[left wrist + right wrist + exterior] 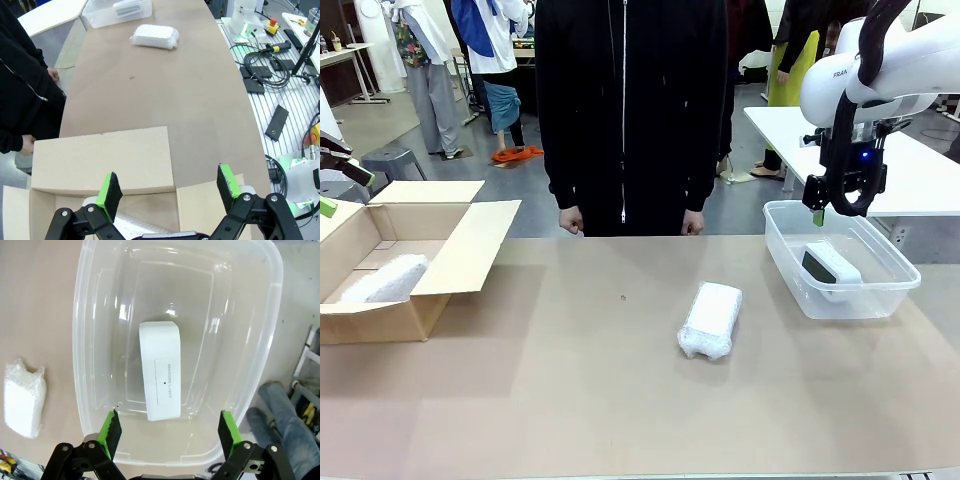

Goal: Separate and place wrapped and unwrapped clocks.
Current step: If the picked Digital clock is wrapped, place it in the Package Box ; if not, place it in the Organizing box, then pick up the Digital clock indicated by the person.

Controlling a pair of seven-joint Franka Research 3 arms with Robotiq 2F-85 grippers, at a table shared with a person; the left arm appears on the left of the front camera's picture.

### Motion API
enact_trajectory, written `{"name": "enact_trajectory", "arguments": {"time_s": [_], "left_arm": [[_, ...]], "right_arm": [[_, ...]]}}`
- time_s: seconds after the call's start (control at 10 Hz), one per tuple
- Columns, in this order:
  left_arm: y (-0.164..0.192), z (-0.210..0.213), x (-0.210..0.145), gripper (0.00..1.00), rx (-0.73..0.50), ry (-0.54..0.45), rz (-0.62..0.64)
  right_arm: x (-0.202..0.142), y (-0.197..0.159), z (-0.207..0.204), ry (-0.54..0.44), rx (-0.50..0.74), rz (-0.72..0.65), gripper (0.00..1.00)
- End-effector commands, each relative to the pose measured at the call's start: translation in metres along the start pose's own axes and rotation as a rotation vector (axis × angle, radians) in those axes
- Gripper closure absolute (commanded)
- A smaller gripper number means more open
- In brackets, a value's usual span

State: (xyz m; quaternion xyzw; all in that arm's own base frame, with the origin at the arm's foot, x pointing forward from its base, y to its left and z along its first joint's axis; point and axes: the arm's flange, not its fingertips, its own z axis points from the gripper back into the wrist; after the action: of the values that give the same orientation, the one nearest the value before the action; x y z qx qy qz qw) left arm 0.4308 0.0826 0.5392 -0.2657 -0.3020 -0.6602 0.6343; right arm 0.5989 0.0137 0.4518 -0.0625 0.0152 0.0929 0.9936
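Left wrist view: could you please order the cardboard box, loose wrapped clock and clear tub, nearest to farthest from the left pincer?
1. Cardboard box, right under the left pincer.
2. Wrapped clock, lying midway across.
3. Clear tub, at the far end.

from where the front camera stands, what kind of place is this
Probably a robotics lab or testing floor: a white robot arm hangs over a clear bin, an open cardboard box sits on the table, and another white table stands behind.
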Motion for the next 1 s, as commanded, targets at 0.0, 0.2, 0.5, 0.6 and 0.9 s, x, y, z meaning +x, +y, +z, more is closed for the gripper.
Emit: {"name": "enact_trajectory", "arguments": {"time_s": [0.0, 0.2, 0.5, 0.6, 0.9], "left_arm": [[-0.0011, 0.0011, -0.0004, 0.00, -0.003, -0.008, -0.018], [-0.0011, 0.0011, -0.0004, 0.00, -0.003, -0.008, -0.018], [-0.0011, 0.0011, -0.0004, 0.00, -0.003, -0.008, -0.018], [-0.0011, 0.0011, -0.0004, 0.00, -0.003, -0.008, -0.018], [-0.0011, 0.0011, -0.0004, 0.00, -0.003, -0.008, -0.018]], "right_arm": [[0.0013, -0.0021, -0.0005, 0.000, 0.000, 0.001, 0.00], [0.0013, -0.0021, -0.0005, 0.000, 0.000, 0.001, 0.00], [0.0013, -0.0021, -0.0005, 0.000, 0.000, 0.001, 0.00], [0.0013, -0.0021, -0.0005, 0.000, 0.000, 0.001, 0.00], [0.0013, -0.0021, -0.0005, 0.000, 0.000, 0.001, 0.00]]}}
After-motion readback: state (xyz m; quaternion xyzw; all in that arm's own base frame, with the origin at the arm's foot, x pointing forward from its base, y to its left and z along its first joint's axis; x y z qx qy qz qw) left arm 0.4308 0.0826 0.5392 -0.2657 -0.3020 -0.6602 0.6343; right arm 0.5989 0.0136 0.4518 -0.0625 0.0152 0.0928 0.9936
